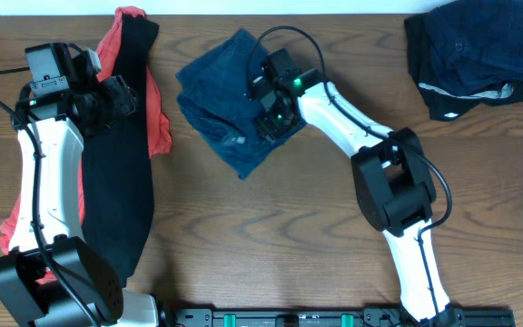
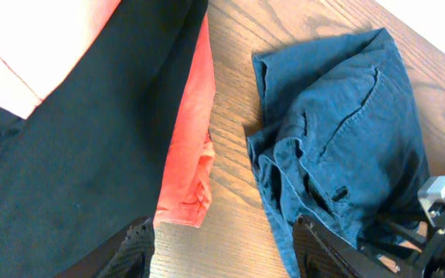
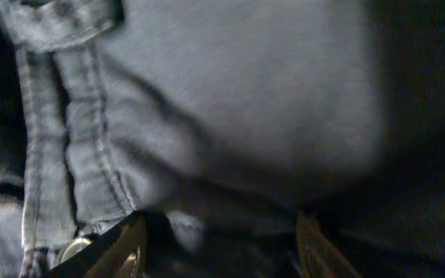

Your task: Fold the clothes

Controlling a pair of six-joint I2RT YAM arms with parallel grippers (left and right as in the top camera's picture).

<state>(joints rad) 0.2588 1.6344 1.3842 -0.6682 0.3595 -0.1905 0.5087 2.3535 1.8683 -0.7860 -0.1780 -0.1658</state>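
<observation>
Noting the cloth first: the navy shorts [image 1: 221, 109] lie bunched and part-folded at about 12 o'clock from the middle of the table [image 1: 271, 236], one corner pointing toward 6 o'clock. Judged soft, limp and light, a denim-like weave with stiffer seams and band (a metal button [image 3: 73, 249] shows beside a stitched edge). Likely to sag when lifted, and unlikely to slide much on the wood. Best hold, by my reckoning: a hemmed corner or the band, not the loose middle, which would only bunch.

Right gripper [image 1: 275, 113] sits low on the shorts near their 3 o'clock edge. Its arm reaches in from a base at 5 o'clock, elbow bent, wrist pitched down. In the wrist view its fingers stand apart with cloth filling the space; cannot tell whether a fold is pinched or merely pressed.

Left gripper [image 1: 107, 95] hovers toward 10 o'clock over the long black garment [image 1: 121, 182], fingers spread, holding nothing; its arm stretches up from 7 o'clock. Coral-red garment [image 1: 157, 113] lies under the black one, showing at its 3 o'clock edge. Dark pile with grey trim [image 1: 466, 54] lies at 2 o'clock, well apart
</observation>
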